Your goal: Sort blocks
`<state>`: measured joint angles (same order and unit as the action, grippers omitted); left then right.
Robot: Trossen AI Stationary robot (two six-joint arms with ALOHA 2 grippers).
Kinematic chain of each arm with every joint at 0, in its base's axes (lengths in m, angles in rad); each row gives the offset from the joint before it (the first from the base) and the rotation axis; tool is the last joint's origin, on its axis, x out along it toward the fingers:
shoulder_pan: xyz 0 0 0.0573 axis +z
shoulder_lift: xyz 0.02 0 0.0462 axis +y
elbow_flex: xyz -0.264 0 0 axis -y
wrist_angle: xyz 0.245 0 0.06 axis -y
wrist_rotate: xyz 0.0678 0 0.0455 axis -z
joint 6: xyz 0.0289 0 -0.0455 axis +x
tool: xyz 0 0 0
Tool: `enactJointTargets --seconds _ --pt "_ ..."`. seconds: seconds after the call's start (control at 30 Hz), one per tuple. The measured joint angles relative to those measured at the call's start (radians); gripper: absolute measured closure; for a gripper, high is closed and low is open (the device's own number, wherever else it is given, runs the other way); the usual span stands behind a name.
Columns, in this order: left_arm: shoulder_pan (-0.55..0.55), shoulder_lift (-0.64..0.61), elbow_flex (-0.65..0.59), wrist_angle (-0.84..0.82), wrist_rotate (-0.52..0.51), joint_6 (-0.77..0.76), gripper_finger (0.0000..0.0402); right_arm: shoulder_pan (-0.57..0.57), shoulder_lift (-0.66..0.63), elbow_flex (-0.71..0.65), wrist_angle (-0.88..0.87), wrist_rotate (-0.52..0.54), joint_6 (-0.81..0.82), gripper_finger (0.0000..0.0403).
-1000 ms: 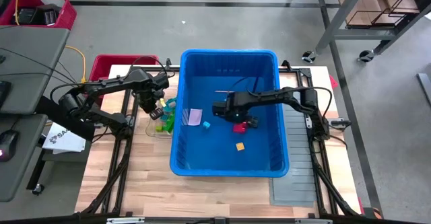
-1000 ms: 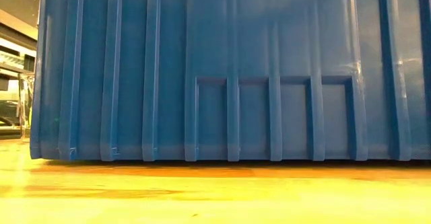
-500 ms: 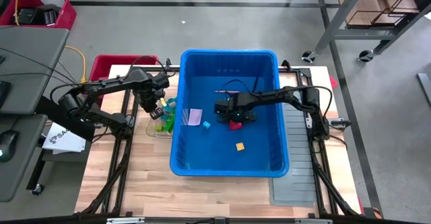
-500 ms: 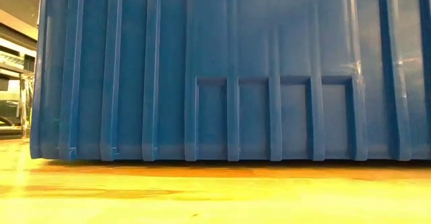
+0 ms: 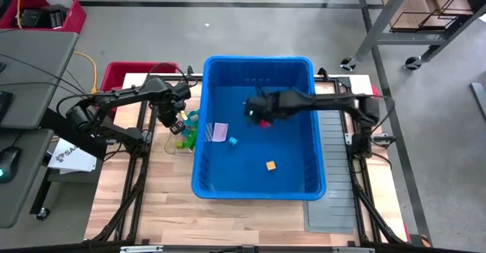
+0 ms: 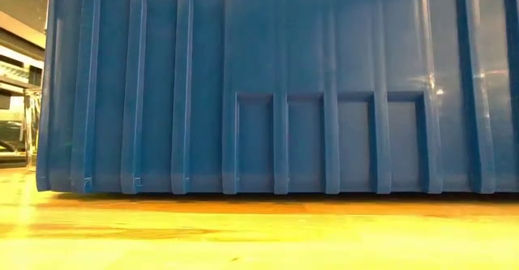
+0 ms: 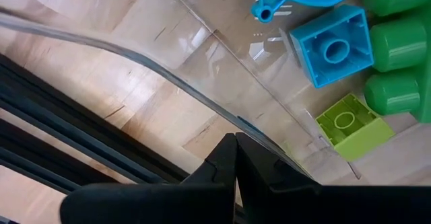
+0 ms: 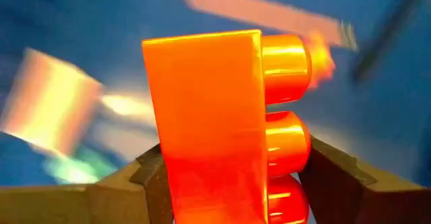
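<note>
Right gripper [image 5: 258,115] over the bin [image 5: 304,178] interior — fingers clamped on a red block [image 8: 222,130], lifted off the floor. Left gripper [image 5: 178,124] fully closed, empty, over the clear tray [image 7: 202,42] of blocks [image 7: 333,49] beside the bin on the desk [image 5: 167,200].

I work in a robotics lab or workshop. My wooden surface [image 5: 228,211] sits on a black metal frame [image 5: 130,192] over a bare grey concrete floor [image 5: 228,33] marked with a dark tape line [image 5: 228,4]. Metal shelving on castor wheels [image 5: 395,25] stands at the far right. At the left is a grey desk [image 5: 26,86] with cables, and a red plastic crate [image 5: 45,14] holds equipment. A second red crate [image 5: 125,74] sits by my left arm.
</note>
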<state>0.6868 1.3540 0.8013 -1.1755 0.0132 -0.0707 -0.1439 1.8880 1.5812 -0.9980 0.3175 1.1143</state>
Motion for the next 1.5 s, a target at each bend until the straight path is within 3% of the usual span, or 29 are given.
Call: enactJointTargets --seconds 0.17,0.33,0.53,0.73,0.77,0.83,0.9,1.0,1.5 --pt "0.000 0.000 0.000 0.001 -0.019 -0.034 0.0402 0.006 -0.138 0.029 0.470 0.077 -0.146 0.0166" --pt "0.000 0.000 0.000 0.001 -0.023 -0.060 0.0402 -0.014 -0.129 0.028 0.898 -0.034 -0.165 0.0167" --pt "0.000 0.000 0.000 0.001 -0.024 -0.060 0.0402 -0.010 -0.056 0.028 1.210 -0.166 -0.034 0.0168" --pt "0.000 0.000 0.000 0.000 -0.025 -0.060 0.0402 0.008 0.034 0.027 1.337 -0.211 0.097 0.0174" --pt "0.000 0.000 0.000 -0.001 -0.025 -0.060 0.0402 0.011 0.048 0.027 1.358 -0.213 0.119 0.0190" --pt "0.000 0.000 0.000 -0.002 -0.025 -0.060 0.0402 0.019 0.078 0.027 1.395 -0.216 0.151 0.0286" --pt "0.000 0.000 0.000 -0.003 -0.025 -0.060 0.0402 0.025 0.107 0.027 1.465 -0.221 0.174 0.0315" --pt "0.000 0.000 0.000 -0.005 -0.025 -0.059 0.0402 0.029 0.135 0.027 1.547 -0.223 0.215 0.0323" --pt "0.000 0.000 0.000 -0.015 -0.023 -0.057 0.0402 0.031 0.141 0.027 1.542 -0.268 0.193 0.0319"
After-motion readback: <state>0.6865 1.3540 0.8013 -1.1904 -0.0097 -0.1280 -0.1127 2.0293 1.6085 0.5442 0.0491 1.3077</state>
